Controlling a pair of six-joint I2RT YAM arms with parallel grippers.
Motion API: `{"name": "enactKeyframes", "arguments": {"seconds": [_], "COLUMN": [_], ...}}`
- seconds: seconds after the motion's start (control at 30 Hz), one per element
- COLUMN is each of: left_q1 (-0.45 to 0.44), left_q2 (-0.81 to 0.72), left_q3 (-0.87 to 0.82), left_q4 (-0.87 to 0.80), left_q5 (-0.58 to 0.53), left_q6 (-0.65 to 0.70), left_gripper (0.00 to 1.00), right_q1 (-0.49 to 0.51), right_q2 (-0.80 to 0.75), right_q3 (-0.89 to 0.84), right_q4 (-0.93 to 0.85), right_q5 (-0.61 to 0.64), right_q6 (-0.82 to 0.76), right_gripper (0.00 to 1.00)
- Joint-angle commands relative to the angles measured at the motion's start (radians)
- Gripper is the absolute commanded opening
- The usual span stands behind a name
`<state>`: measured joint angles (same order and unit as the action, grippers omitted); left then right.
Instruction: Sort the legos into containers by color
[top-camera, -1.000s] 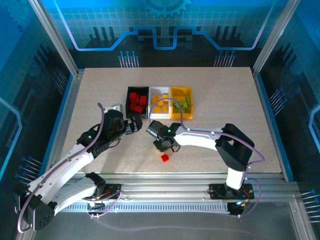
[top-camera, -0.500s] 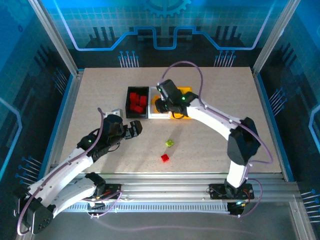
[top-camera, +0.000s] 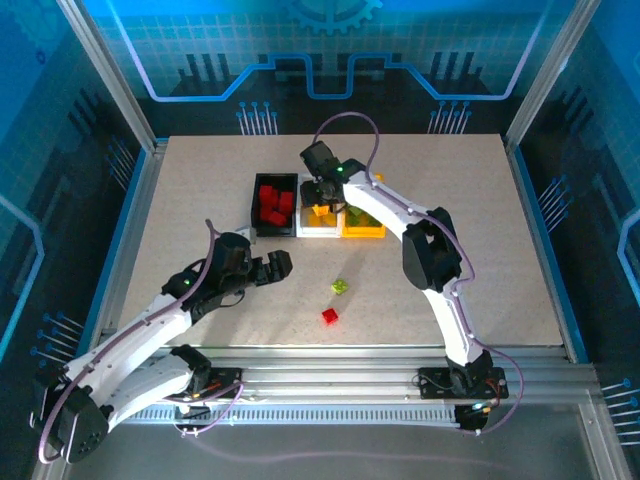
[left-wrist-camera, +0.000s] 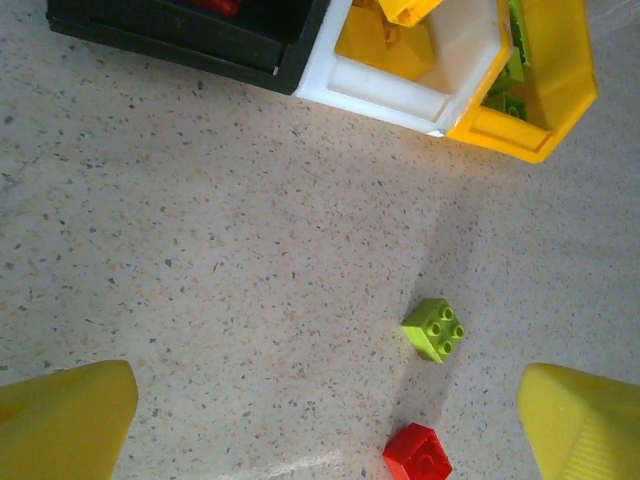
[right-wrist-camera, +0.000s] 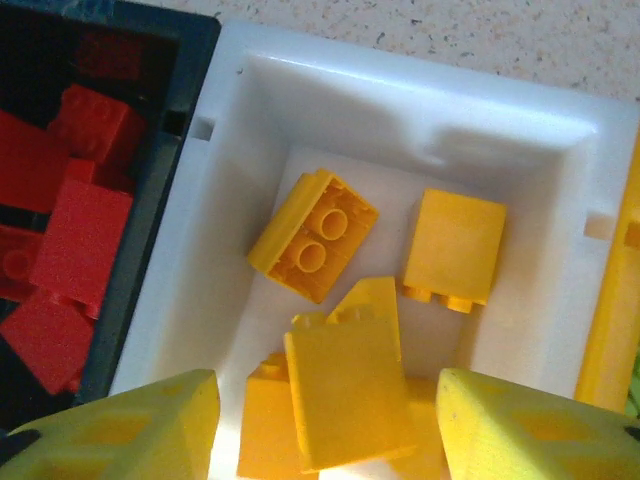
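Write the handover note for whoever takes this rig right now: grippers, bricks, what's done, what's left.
Left gripper: open, holding nothing, hovering over the table near the two loose bricks.
Right gripper: open over the white bin; a yellow brick sits between its parted fingers, clear of both.
Done: red bricks in the black bin, yellow in the white bin, green ones in the yellow-orange bin.
Left: one green lego and one red lego on the table in front of the bins. Green probably goes to the yellow-orange bin, red to the black.
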<state>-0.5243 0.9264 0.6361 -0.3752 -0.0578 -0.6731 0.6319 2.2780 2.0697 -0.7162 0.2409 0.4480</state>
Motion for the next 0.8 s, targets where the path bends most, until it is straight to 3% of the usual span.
{"name": "enactKeyframes", "arguments": {"seconds": [0.0, 0.13, 0.5, 0.77], "left_q1": [0.006, 0.006, 0.009, 0.009], "left_q2": [0.008, 0.006, -0.018, -0.005], "left_q3": [-0.004, 0.004, -0.038, -0.079], "left_q4": [0.017, 0.006, 0.014, 0.048], "left_q5": [0.037, 0.021, -0.033, -0.032], "left_q6": [0.022, 0.016, 0.017, 0.005], "left_gripper": [0.99, 0.99, 0.99, 0.99], "right_q1": [0.004, 0.022, 0.116, 0.184], "right_q2": [-0.057, -0.164, -0.520, -0.470], "right_q3": [0.044, -0.044, -0.603, -0.815], "right_q4": [-0.011, 0.012, 0.021, 0.052], "right_q5": [-0.013, -0.023, -0.101, -0.118], "right_q6": [-0.012, -0.013, 0.021, 0.073], "right_gripper": [0.74, 0.79, 0.84, 0.86]}}
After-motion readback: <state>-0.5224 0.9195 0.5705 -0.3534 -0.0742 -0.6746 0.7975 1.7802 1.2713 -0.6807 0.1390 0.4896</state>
